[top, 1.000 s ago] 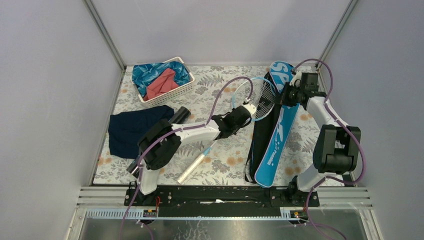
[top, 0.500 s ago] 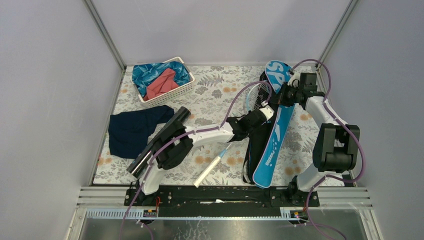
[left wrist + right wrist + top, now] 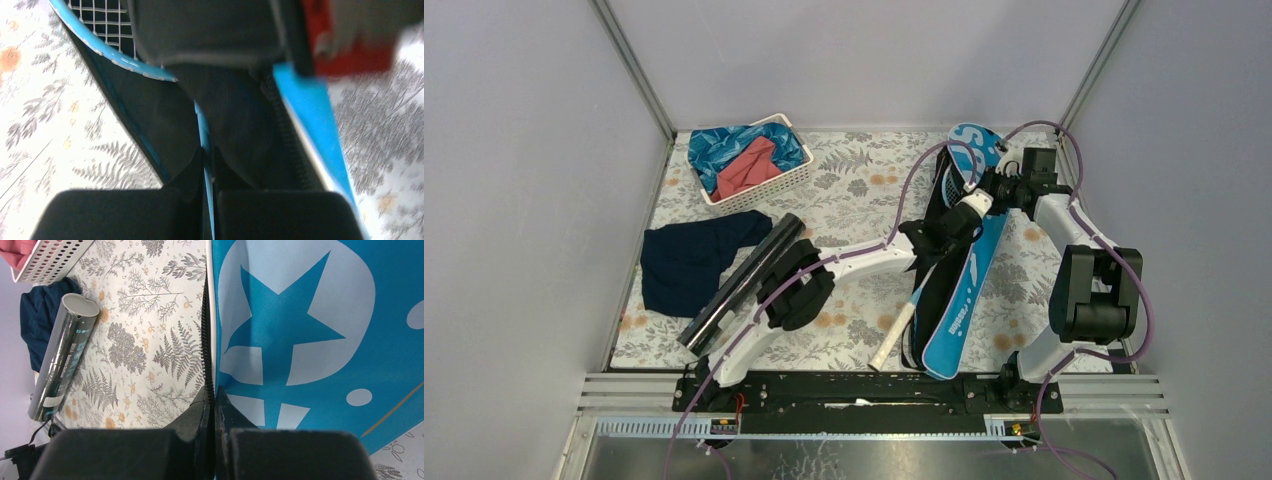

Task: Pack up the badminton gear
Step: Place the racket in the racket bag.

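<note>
Two clamped jaws, racket (image 3: 115, 55) shaft, bag (image 3: 300, 330) edge

Racket (image 3: 102, 48) partly hidden under bag (image 3: 310, 115)

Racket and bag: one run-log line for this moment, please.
left gripper: shut on racket shaft | racket: head partly in bag | right gripper: shut on bag edge | black tube: outside bag

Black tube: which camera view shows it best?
Top external: the tube lies there in full length, beside the navy cloth. The right wrist view also shows it, closer, at the left edge. The left wrist view does not show it.
</note>
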`<state>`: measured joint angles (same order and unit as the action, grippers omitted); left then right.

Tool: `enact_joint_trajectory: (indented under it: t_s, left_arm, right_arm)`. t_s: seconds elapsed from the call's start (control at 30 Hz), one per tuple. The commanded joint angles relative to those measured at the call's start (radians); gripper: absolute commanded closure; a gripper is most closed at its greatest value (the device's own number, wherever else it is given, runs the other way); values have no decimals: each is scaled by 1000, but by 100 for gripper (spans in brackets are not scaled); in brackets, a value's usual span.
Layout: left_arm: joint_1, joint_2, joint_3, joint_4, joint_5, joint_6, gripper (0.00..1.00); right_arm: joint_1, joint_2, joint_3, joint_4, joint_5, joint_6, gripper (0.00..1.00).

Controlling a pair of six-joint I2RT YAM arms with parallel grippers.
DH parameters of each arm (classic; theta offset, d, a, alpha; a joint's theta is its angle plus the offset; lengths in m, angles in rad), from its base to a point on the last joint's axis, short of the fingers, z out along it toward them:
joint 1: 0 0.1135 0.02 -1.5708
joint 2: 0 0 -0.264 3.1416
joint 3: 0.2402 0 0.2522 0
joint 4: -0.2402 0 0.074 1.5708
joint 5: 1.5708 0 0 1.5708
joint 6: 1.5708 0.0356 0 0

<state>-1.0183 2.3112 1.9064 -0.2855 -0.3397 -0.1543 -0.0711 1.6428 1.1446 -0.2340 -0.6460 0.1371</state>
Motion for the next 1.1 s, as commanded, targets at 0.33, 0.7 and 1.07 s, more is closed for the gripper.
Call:
enact_joint_trajectory:
  t_s: [0.33, 0.7, 1.07]
  left_arm:
    - [97, 43, 31, 125, 306, -55, 75]
    - [132, -162, -261, 124, 576, 54, 19]
    - [133, -207, -397, 116, 791, 5, 1]
  right_arm:
    - [-17, -16, 22, 15, -104, -4, 100]
    - [-45, -8, 43, -14, -112, -31, 100]
    - [-47, -10, 50, -43, -122, -78, 100]
